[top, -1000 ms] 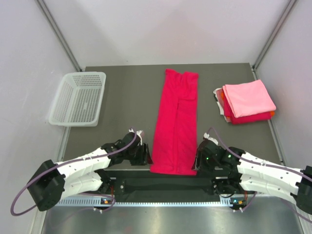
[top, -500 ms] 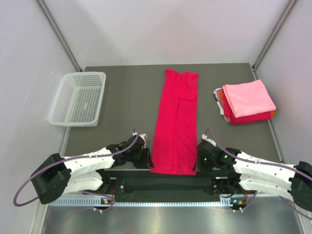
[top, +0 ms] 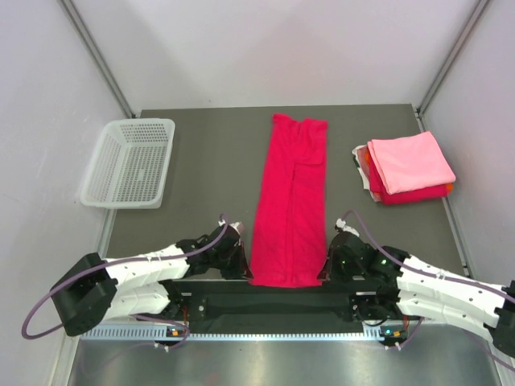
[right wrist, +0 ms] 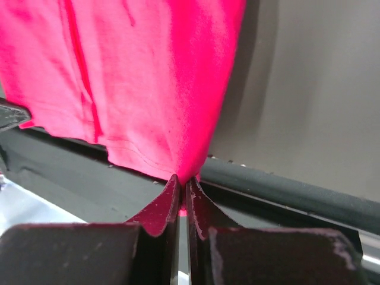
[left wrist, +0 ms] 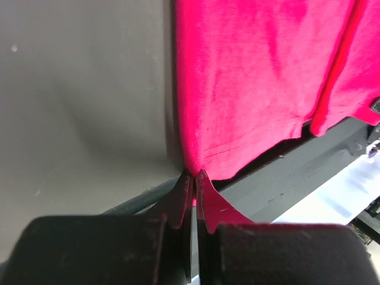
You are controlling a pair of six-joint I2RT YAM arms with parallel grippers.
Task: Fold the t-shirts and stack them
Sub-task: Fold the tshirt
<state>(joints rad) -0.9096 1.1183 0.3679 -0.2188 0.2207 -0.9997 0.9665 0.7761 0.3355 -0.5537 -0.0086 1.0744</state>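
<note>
White perforated plastic basket [top: 129,161] sits at ten o'clock. Your left gripper [left wrist: 194,175] pinches one six-o'clock corner of the long crimson-magenta t-shirt strip [top: 291,201], right gripper [right wrist: 183,180] the other — half folded, I judge; the pink-topped folded stack [top: 406,167] at two o'clock awaits it.

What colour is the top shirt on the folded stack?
The top shirt is light pink; top external view.

No legible text, label, brand, number or sign is found in any view. No printing is carried by the cloth, the basket or the arms.
</note>
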